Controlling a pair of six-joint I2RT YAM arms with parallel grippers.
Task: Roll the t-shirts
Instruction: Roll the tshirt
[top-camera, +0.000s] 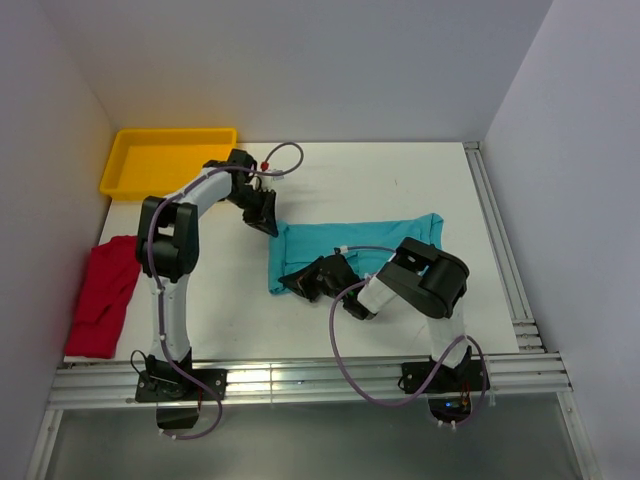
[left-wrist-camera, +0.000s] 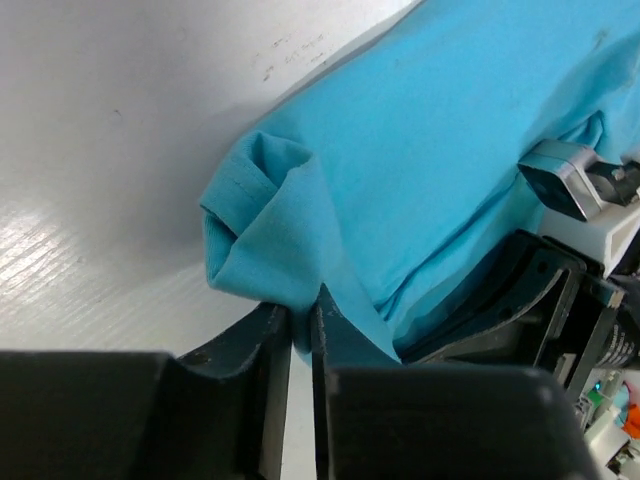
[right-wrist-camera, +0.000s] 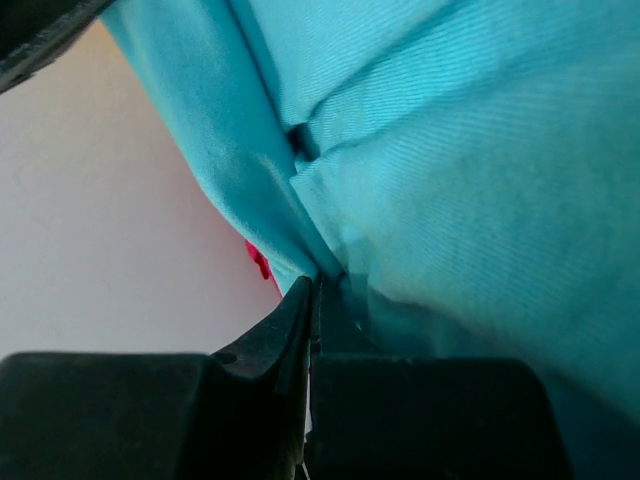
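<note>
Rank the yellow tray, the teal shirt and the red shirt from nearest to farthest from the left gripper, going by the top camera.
1. The teal shirt: its far left corner sits right at the left gripper.
2. The yellow tray: in the far left corner of the table, just beyond the gripper.
3. The red shirt: at the left edge, on the near side.

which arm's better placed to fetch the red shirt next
Left, probably. The red t-shirt lies beside the left arm, far from the right gripper. Both it and the left gripper pinch the teal t-shirt now.
</note>
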